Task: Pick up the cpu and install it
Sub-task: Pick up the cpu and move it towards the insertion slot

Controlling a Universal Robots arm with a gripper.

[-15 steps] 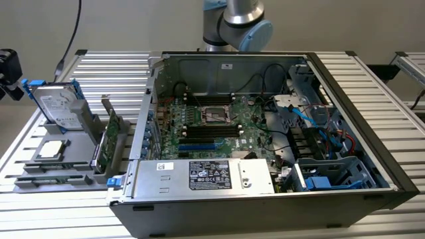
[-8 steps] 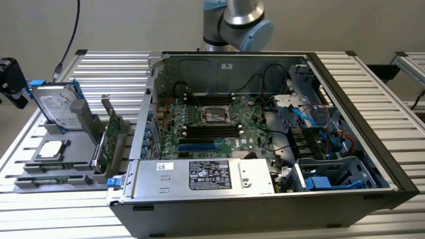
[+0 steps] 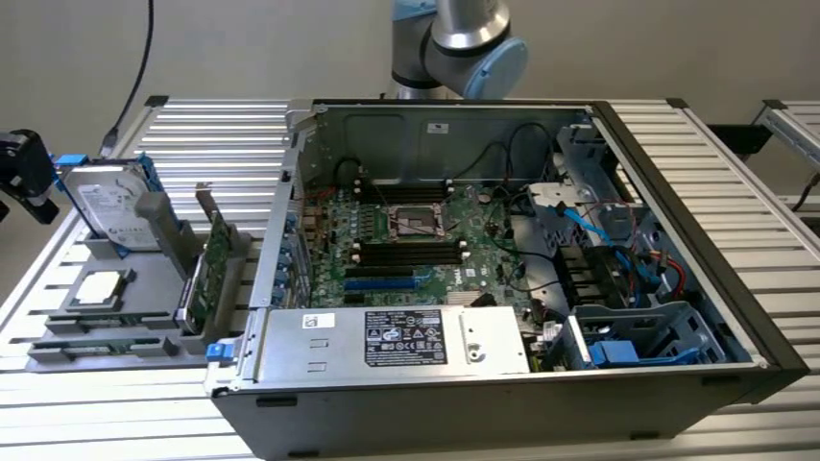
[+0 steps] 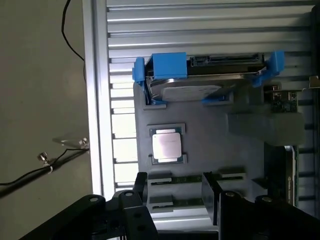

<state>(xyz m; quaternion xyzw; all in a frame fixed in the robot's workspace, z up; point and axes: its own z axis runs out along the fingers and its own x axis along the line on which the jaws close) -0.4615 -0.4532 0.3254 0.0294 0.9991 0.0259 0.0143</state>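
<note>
The cpu [image 3: 103, 288], a small square chip with a shiny silver top, lies flat in a recess of the grey parts tray [image 3: 77, 336] at the exterior view's left. In the wrist view the cpu [image 4: 166, 146] lies a little beyond my gripper [image 4: 175, 192], on the tray [image 4: 210, 150]. The two black fingers [image 4: 140, 187] stand apart, open, with nothing between them and well clear of the chip. Inside the open computer case [image 3: 513, 240], the motherboard's square socket [image 3: 417, 221] faces up.
A labelled hard drive in a blue bracket [image 3: 109, 206] stands at the tray's far end, also seen as hard drive [image 4: 195, 90]. Circuit cards [image 3: 211, 269] stand on the tray's case side. A power supply box [image 3: 397, 341] and cables [image 3: 577, 221] crowd the case. My black gripper hangs at the exterior view's left edge.
</note>
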